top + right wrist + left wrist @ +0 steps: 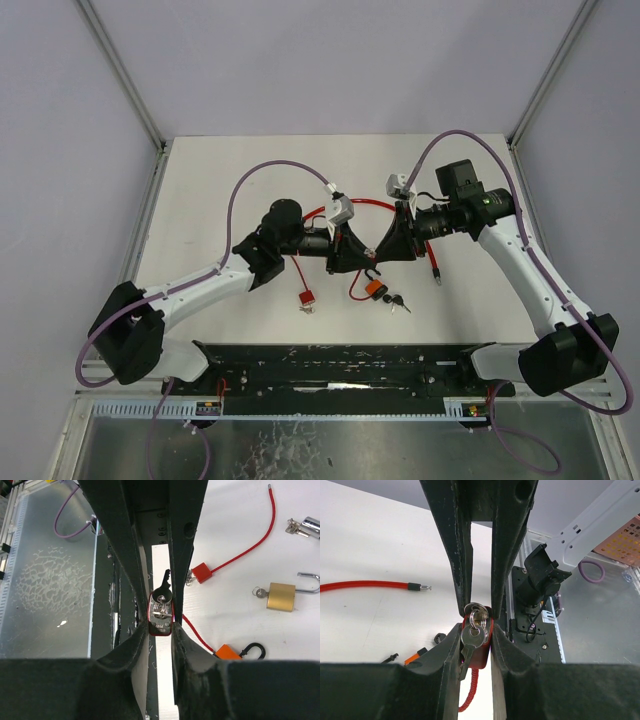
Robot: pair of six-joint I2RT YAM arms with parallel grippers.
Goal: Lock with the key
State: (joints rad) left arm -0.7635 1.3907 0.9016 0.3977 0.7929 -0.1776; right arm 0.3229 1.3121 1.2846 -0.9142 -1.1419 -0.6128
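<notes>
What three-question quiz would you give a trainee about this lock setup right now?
1. True or false: the brass padlock has a closed shackle.
2. Which thing sits between the fingers of the left hand and the right hand? A a screwdriver; B the red padlock; C a cup.
3. Fill in: the cable lying loose is ___ in colour.
Key: 1 false; 2 B; 3 red.

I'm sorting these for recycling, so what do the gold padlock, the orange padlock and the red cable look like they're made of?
Gold padlock: probably brass, satin yellow body; its shackle shines like polished steel. Orange padlock: flat, even colour suggests plastic or paint; the black shackle looks coated. Red cable: smooth sheath, likely plastic over wire, with a bare metal tip.
</notes>
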